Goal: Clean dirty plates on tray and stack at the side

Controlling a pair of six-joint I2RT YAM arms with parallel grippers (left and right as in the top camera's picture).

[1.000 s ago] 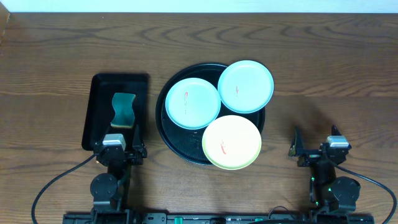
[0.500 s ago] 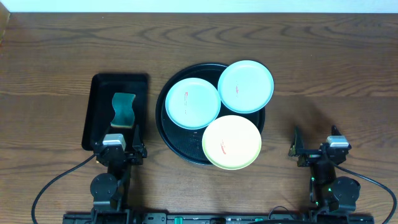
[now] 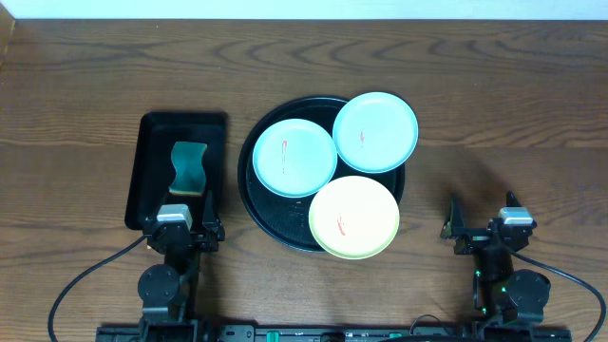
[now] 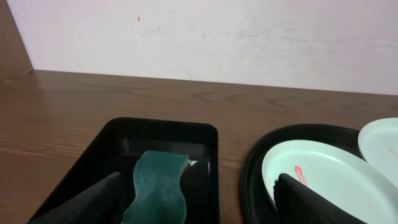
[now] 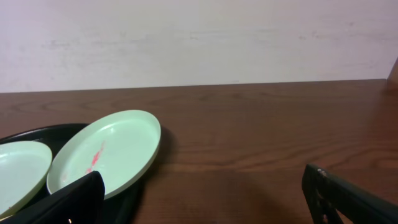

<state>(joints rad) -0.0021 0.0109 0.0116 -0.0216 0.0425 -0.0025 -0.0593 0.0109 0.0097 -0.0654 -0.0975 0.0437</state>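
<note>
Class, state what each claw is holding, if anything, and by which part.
Nothing is held. The left claw and the right claw are both open and empty.

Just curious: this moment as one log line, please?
left gripper open | right gripper open | three smeared plates on tray, unstacked | sponge in rectangular tray

Tray (image 3: 271,215): large, round, black, raised rim; flat on the table, holding all three plates.
Left blue plate (image 3: 294,158): pale blue-green, red smear left of centre; wholly inside the tray.
Right blue plate (image 3: 374,132): pale blue-green, small red smear; tilted over the tray's far-right rim.
Yellow plate (image 3: 354,217): pale yellow, red smear; overhangs the near rim.
</note>
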